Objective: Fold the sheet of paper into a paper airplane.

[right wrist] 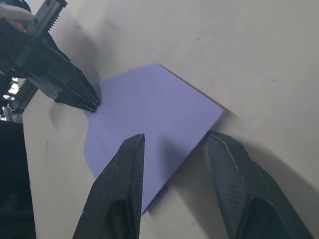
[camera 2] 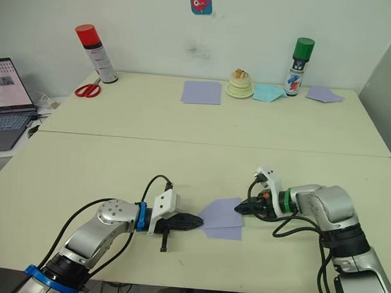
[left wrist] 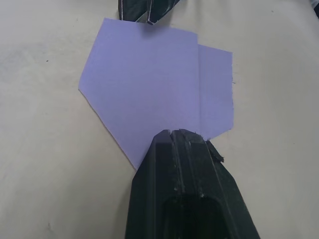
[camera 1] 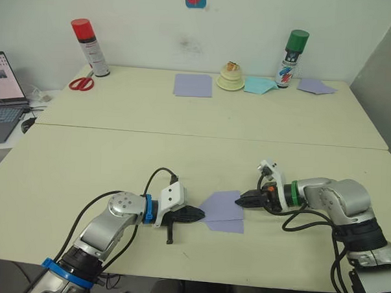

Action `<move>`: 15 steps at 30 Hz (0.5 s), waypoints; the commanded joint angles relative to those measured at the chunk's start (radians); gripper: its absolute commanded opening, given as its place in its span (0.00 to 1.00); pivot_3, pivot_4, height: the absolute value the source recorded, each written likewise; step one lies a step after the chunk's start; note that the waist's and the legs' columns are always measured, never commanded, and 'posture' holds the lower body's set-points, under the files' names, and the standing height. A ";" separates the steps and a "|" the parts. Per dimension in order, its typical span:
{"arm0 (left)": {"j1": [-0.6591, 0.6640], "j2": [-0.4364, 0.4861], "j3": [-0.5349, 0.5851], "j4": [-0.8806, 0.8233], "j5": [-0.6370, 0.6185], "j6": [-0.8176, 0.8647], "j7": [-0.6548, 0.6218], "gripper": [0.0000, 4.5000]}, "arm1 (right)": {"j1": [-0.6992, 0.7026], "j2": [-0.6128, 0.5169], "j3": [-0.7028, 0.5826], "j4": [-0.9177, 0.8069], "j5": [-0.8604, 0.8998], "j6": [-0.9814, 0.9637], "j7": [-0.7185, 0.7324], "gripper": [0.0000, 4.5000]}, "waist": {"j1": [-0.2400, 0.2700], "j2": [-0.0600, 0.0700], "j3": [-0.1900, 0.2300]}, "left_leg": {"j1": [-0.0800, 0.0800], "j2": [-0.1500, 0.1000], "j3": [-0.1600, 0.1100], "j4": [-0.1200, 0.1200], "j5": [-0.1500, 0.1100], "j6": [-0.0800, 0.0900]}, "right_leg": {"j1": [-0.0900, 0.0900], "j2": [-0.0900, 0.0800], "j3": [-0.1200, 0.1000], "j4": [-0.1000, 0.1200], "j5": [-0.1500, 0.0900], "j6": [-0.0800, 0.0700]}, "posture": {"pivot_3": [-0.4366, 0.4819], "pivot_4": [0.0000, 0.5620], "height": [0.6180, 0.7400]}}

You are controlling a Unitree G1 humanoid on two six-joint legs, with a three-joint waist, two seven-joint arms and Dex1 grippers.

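A: Where the sheet of paper (camera 1: 222, 210) lies, near the front edge of the table (camera 1: 182, 152), it is seen partly folded: pointed toward the left gripper, with a second layer showing along one edge.

B: Left gripper (camera 1: 199, 216) state?

A: Fingers are pressed together, tips set at the pointed end of the sheet. In the left wrist view the tips (left wrist: 177, 137) overlap the paper's edge. Whether paper is pinched between them or just pressed under them can't be told, probably the latter.

B: Right gripper (camera 1: 240, 200)?

A: Spread apart. In the right wrist view one finger (right wrist: 130, 149) is placed over the sheet, the other (right wrist: 224, 149) is just off its edge on bare table.

B: Background?

A: At the far side: red-capped spray can (camera 1: 89, 47), scissors (camera 1: 81, 84), a flat lavender sheet (camera 1: 193, 85), a small cream object (camera 1: 231, 78), pale blue paper (camera 1: 260, 86), green-capped can (camera 1: 291, 58), another lavender piece (camera 1: 315, 87). A laptop (camera 1: 3, 96) is seen off the left.
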 commanded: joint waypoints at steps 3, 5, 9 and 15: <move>0.018 0.006 -0.043 0.045 0.061 0.012 -0.003 0.00 | -0.036 0.042 0.015 0.083 0.019 -0.019 0.027 0.44 | 0.000 0.000 -0.001 | 0.000 0.000 0.000 0.000 0.000 0.000 | 0.000 0.003 0.000 0.000 0.000 0.000 | 0.48 0.27 1.00; 0.019 0.007 -0.043 0.044 0.062 0.011 -0.005 0.00 | -0.057 0.059 0.017 0.118 0.029 -0.018 0.048 0.44 | 0.000 0.000 -0.001 | 0.000 0.000 0.000 0.000 0.000 0.000 | 0.000 0.003 0.000 0.000 0.000 0.000 | 0.48 0.27 1.00; 0.021 0.011 -0.040 0.044 0.065 0.012 -0.008 0.00 | -0.090 0.089 0.045 0.169 0.021 -0.033 0.080 0.44 | -0.001 0.000 -0.001 | 0.000 0.000 0.000 0.000 0.000 0.000 | 0.000 0.003 0.000 0.000 0.000 0.000 | 0.48 0.27 1.00; 0.023 0.019 -0.033 0.042 0.066 0.011 -0.010 0.00 | -0.121 0.124 0.081 0.235 -0.004 -0.069 0.096 0.44 | -0.002 0.000 -0.001 | 0.000 0.000 0.000 0.000 0.000 0.000 | -0.001 0.003 0.000 0.000 0.000 0.000 | 0.48 0.27 1.00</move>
